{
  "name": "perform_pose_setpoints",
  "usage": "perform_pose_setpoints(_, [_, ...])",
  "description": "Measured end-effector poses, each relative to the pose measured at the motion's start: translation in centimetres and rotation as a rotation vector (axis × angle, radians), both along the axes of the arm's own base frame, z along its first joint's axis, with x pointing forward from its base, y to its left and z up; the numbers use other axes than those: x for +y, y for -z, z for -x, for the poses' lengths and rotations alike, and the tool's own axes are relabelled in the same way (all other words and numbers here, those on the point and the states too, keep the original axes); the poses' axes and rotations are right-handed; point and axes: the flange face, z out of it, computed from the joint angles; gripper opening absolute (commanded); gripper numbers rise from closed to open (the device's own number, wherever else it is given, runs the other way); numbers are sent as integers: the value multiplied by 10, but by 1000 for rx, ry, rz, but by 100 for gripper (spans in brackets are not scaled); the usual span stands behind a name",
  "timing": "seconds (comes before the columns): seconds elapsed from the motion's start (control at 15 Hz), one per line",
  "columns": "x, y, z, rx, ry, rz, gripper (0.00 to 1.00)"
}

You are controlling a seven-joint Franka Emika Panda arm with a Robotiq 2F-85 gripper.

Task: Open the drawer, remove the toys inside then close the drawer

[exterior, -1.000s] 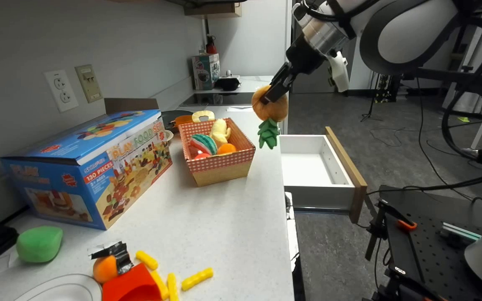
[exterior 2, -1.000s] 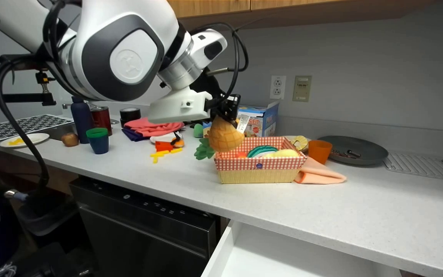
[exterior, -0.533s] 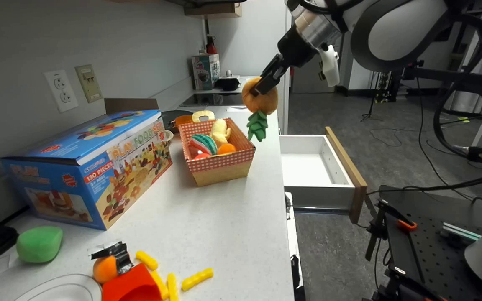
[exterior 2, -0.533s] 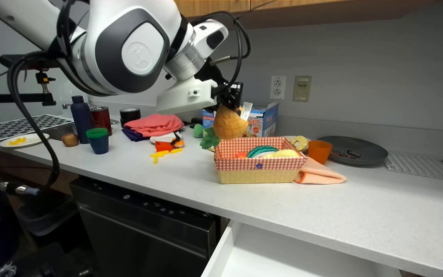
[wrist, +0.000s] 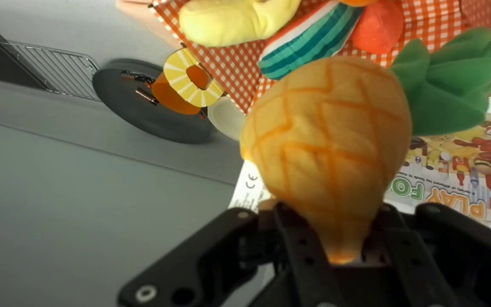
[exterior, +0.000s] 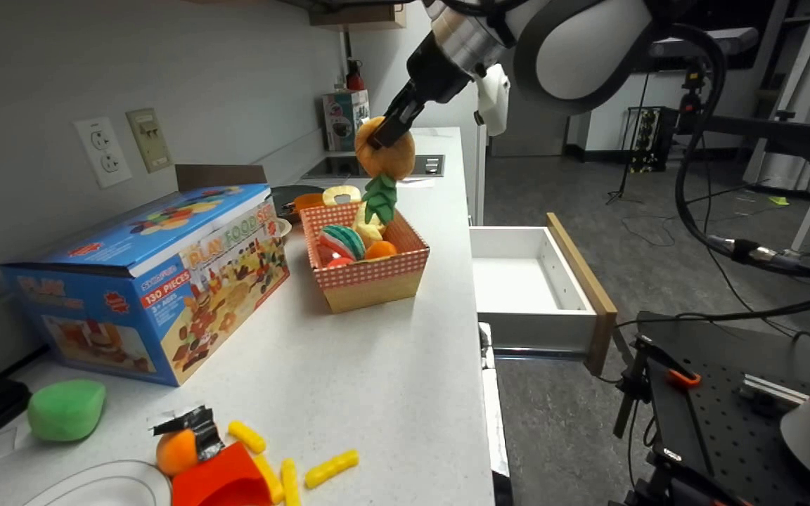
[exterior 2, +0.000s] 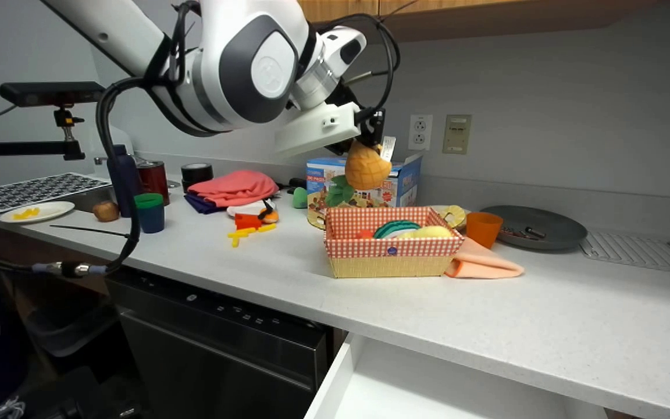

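Note:
The drawer stands pulled out below the counter, and its white bottom shows in both exterior views. My gripper is shut on an orange pineapple toy with green leaves. In the wrist view the pineapple toy is wedged by its narrow end between the fingers, leaves pointing to the right. It hangs higher than the checked basket; whether it is straight over the opening I cannot tell. A red toy lies in the basket, partly hidden by its rim in both exterior views.
Also in the basket are a watermelon toy, a yellow toy and an orange one. A blue play-food box stands by the wall. Near the basket are an orange cup, a peach cloth and a dark pan.
My arm has carried the pineapple toy up and inward from the counter's open edge toward the wall, above the basket's level. The grip stays closed, and drawer and basket have not moved.

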Motion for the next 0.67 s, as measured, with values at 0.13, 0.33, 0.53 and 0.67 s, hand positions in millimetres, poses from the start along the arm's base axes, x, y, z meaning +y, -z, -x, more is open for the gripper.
perform_pose_setpoints(0.13, [-9,4,-17,2,9,10,5])
perform_pose_setpoints(0.33, [-20,16,-37,18,26,17,5])
perform_pose_setpoints(0.53, [-21,35,-50,47,24,20,46])
perform_pose_setpoints(0.67, [-16,44,-56,64,17,18,61])
